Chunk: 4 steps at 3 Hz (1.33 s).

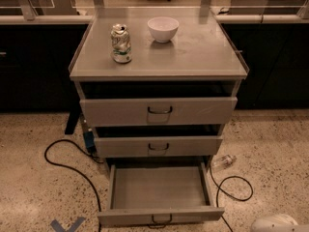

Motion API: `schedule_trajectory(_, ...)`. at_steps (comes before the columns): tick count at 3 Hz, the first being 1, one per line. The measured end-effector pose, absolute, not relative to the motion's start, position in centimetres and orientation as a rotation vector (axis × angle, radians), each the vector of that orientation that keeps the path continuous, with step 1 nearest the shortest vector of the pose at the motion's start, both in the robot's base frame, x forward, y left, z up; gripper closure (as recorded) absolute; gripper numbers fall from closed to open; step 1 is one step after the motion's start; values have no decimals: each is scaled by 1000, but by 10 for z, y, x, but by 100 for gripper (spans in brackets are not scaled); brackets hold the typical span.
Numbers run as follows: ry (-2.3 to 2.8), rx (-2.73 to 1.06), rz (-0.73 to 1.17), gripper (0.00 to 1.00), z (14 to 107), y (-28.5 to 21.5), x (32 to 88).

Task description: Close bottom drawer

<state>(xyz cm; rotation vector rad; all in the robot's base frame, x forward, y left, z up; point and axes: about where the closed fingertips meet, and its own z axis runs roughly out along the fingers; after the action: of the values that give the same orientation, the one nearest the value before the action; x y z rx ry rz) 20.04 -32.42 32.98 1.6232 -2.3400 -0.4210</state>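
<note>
Cabinet point(231, 88) plain grey metal, its top a paler, unpatterned matt grey. Top drawer point(120, 111), middle drawer point(193, 146) and bottom drawer point(130, 216) share the same grey on their fronts; the bottom one's tray is flat grey. Wire handle point(160, 221) dark, near black. Can point(121, 43) silver with green and white markings. Bowl point(162, 29) plain white. Floor point(38, 197) beige, finely speckled dark and light. Cables point(63, 158) black. Tape mark point(67, 224) blue-grey. Bottle point(223, 161) clear. Counter fronts point(34, 66) behind are black. Rounded robot shell point(275, 223) white, at lower right edge; gripper out of view.
</note>
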Motion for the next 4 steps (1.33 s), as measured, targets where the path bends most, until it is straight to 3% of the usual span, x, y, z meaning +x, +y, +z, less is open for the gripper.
schedule_trajectory(2, -2356, 1615, -368, 0, 320, -324, 190)
schedule_trajectory(3, -2384, 1660, -312, 0, 272, -330, 185)
schedule_trajectory(4, -2510, 1683, -376, 0, 203, -308, 169)
